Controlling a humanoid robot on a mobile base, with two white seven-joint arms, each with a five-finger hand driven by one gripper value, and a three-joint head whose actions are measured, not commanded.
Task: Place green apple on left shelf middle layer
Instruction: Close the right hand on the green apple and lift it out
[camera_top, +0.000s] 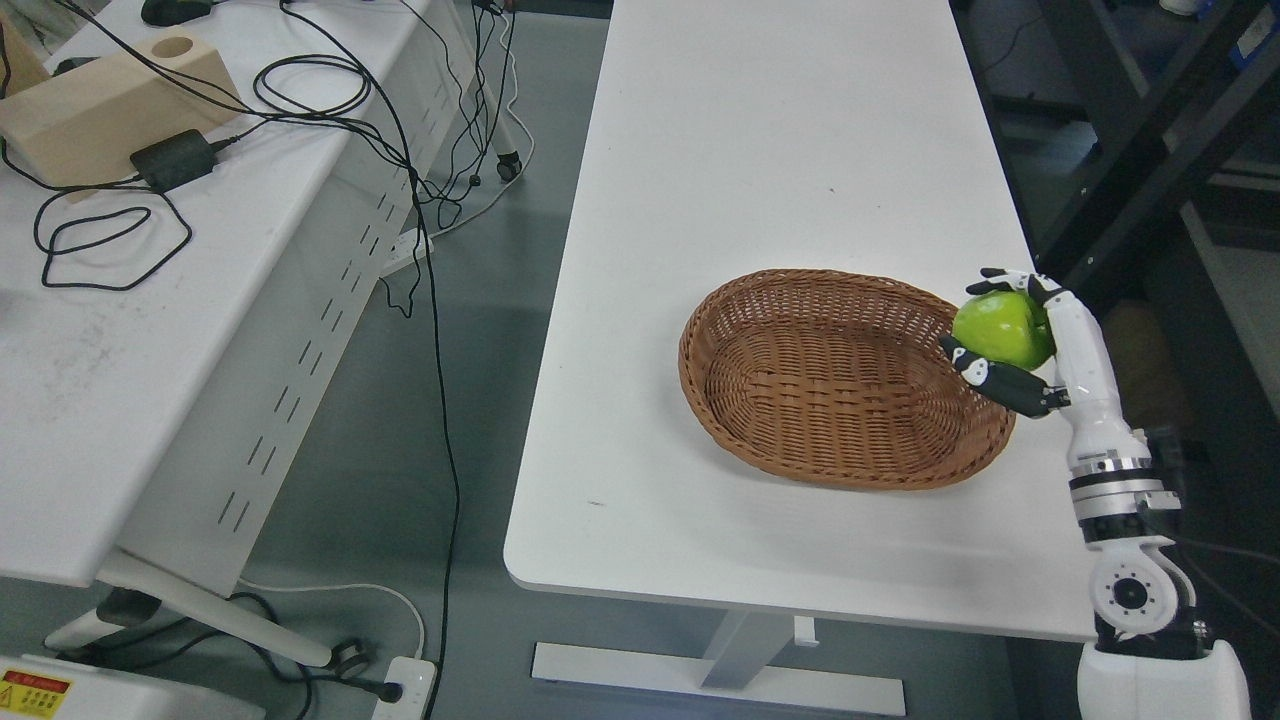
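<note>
Green apple (1003, 329) in right hand (1040, 345), seemingly aloft.

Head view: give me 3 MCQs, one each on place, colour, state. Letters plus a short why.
1. Where is the apple?
A. Lying in the basket
B. Held by the basket's right rim
C. On the left table

2. What colour is the basket?
A. Brown
B. White
C. Black

3. What state is the right hand in?
A. Open, holding nothing
B. Curled, holding nothing
C. Closed around the apple

Answers:
1 B: the green apple sits in the right hand beside the right rim of the wicker basket, not inside it.
2 A: the weave is brown against the white table.
3 C: the fingers wrap the apple above and below.
</note>
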